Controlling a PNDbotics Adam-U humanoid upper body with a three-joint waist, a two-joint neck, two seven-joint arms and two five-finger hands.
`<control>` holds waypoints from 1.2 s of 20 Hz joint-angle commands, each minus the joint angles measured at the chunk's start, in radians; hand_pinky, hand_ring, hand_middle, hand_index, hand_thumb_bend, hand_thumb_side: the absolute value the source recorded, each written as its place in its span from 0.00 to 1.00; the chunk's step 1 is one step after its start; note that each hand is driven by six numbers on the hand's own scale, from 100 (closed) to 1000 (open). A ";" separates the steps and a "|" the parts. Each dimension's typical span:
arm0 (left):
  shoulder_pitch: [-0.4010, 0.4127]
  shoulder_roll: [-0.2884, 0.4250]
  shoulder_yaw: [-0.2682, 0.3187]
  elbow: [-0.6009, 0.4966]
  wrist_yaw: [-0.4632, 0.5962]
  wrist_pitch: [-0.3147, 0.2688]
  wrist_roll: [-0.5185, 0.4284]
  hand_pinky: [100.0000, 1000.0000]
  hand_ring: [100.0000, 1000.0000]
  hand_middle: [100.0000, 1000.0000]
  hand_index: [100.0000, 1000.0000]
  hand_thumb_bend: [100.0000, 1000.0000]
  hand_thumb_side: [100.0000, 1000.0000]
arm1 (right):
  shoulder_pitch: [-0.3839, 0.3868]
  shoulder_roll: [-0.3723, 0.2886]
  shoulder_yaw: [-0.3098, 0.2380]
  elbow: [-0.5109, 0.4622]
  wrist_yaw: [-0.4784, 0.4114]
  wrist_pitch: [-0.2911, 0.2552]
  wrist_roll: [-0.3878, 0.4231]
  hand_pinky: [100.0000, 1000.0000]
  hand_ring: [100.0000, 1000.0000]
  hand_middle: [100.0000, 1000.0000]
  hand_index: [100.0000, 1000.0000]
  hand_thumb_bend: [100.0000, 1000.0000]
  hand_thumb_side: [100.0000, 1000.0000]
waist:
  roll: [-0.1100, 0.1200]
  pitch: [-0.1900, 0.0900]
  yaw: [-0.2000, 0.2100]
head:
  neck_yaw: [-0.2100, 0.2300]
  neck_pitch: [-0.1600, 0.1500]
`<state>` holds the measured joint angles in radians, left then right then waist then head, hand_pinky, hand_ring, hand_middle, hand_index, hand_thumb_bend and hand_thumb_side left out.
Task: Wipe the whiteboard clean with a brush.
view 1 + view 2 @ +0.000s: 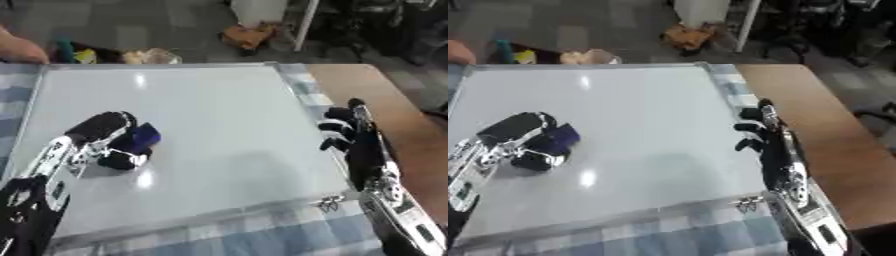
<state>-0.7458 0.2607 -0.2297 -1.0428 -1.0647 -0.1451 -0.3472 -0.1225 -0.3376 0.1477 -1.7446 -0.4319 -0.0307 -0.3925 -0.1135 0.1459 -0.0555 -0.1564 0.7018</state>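
Whiteboard (210, 125) on checked cloth (262, 235) over wooden table (402, 115)

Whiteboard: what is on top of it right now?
On the whiteboard, the left hand has its fingers curled round a blue brush. Any marks beneath hand and brush are covered.

Left hand (105, 137) fingers curled, gripping; right hand (350, 135) edge-on, fingers relaxed.
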 commanded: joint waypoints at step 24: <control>0.061 0.156 0.098 0.081 0.005 0.114 0.044 0.52 0.53 0.50 0.22 0.68 0.31 | -0.002 -0.015 -0.013 -0.014 0.007 -0.003 0.000 0.27 0.57 0.61 0.61 0.00 0.78 | 0.002 0.000 0.008 | -0.002 -0.008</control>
<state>-0.7193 0.3871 -0.1274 -1.0213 -1.0467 -0.0381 -0.2869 -0.1179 -0.3376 0.1448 -1.7444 -0.4316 -0.0310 -0.3927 -0.1103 0.1471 -0.0491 -0.1600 0.7016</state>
